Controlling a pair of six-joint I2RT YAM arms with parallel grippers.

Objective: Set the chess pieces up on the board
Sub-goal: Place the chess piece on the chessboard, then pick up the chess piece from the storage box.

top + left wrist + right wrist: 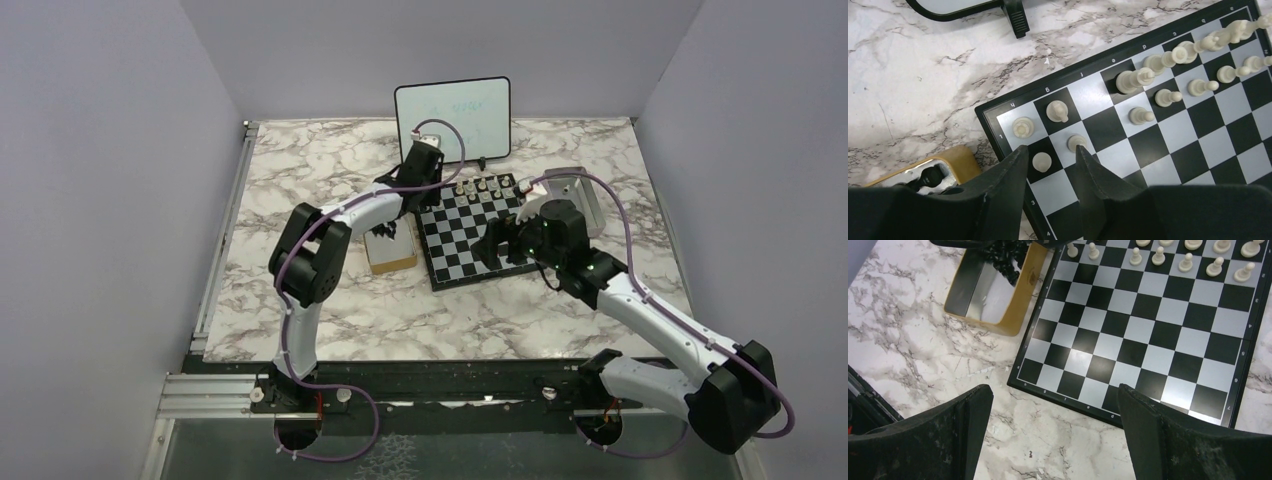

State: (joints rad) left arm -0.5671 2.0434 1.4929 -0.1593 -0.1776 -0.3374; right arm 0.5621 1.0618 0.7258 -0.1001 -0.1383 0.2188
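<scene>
A white, grey-veined marble surface [340, 310] lies between plain lilac-grey walls. A black-framed whiteboard [452, 118] stands at its far edge. The square black-and-pale-grey chessboard [455, 240] lies flat near the middle. It sits just right of a small yellow wooden box [392, 258] that holds black chessmen [1005, 257]. The pale silvery-white chess pieces [1128, 81] stand in two rows along the board's far edge. The left arm's fingers [1015, 170] are parted over the board's far-left corner, straddling one white pawn [1042, 161] without clamping it. A second white pawn [1077, 142] stands just beside the other fingertip. The right arm's fingers [1140, 415] are spread wide, released, above the board's near edge. A grey tray [585, 200] sits just beyond the board's far-right corner.
</scene>
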